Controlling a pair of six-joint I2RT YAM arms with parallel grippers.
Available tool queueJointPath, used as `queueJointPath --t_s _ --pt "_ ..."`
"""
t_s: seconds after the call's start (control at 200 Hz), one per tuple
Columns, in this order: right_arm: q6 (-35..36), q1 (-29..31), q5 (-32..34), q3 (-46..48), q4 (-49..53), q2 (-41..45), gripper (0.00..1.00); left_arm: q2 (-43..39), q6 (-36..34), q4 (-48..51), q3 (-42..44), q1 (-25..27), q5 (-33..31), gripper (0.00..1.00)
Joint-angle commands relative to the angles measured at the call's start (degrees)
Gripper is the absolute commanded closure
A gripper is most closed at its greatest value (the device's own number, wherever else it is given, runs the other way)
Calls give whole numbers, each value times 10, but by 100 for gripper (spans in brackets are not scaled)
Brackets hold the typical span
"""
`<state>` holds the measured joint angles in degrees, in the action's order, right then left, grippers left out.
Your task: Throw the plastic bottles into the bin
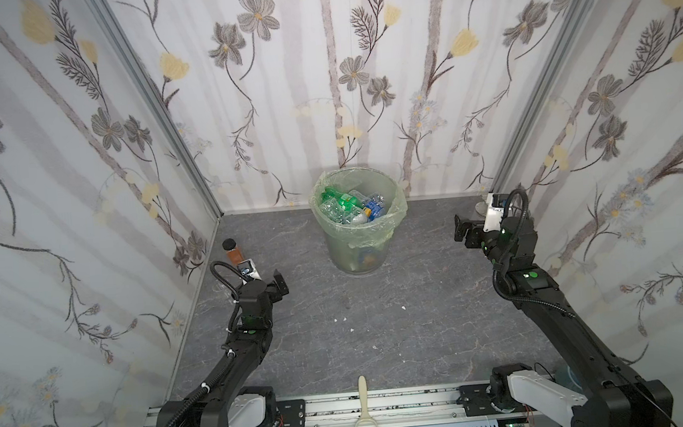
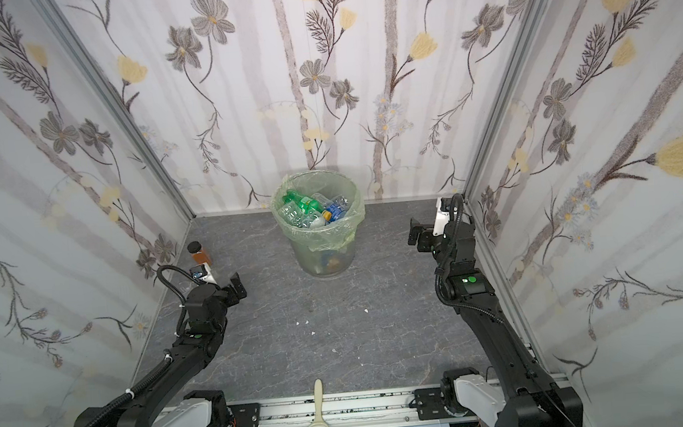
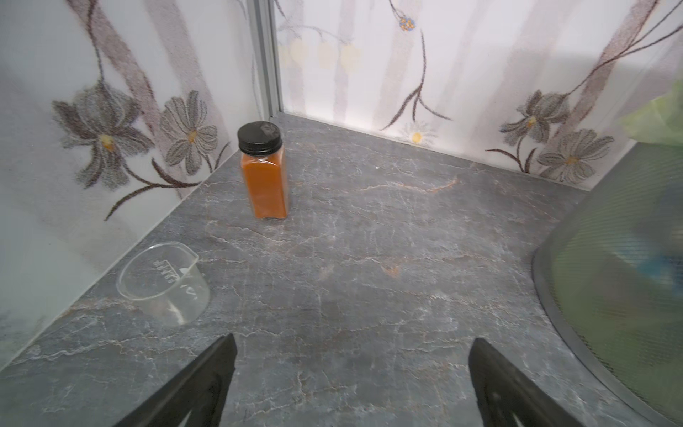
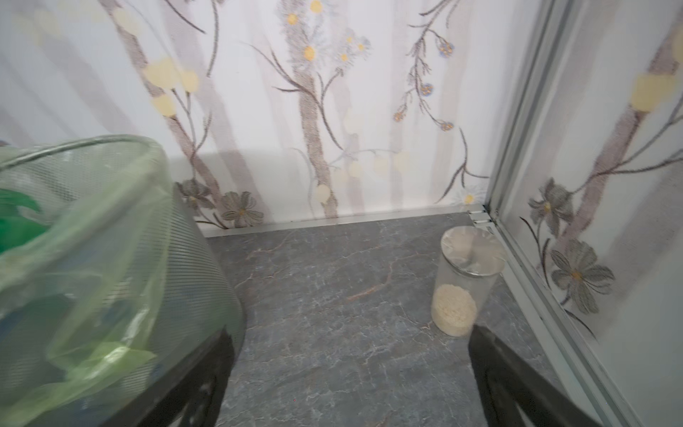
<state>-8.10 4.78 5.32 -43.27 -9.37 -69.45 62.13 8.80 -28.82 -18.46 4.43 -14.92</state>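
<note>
Plastic bottles (image 1: 347,206) sit in bin (image 1: 355,255); left tool (image 3: 353,338) and right tool (image 4: 351,332) gape empty; risk: left mistaking nearby orange jar (image 3: 264,181) for a bottle.

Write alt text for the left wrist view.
An orange-filled jar with a black lid stands on the marbled table near a wall corner. A clear measuring cup and the bin are nearby; the left claw is open.

This is looking like a robotics lab cell: floral panels (image 1: 281,102) are standing in aluminium posts (image 1: 158,108) around a grey marbled worktop (image 1: 382,324). The left arm (image 1: 234,356) and right arm (image 1: 557,322) are sitting on a metal rail (image 1: 388,407).
</note>
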Motion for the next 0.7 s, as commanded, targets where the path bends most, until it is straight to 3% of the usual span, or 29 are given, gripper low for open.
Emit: queueJointPath --t_s 0.0,0.185,0.44,0.54,0.65,0.695 --pt "-6 -23 57 75 -142 -16 0 44 -43 -141 13 -26 39 0" --pt "20 -42 65 226 -397 -67 0 173 -94 -284 20 -36 100 0" --pt "35 -43 39 358 -750 -177 0 203 -75 -312 4 -44 161 0" --pt "32 -43 43 346 -686 -155 0 211 -69 -339 13 -44 173 0" --pt "37 -43 33 338 -687 -166 0 296 -65 -496 47 -44 181 0" --pt "36 -43 33 333 -676 -164 0 281 -57 -477 53 -47 168 0"
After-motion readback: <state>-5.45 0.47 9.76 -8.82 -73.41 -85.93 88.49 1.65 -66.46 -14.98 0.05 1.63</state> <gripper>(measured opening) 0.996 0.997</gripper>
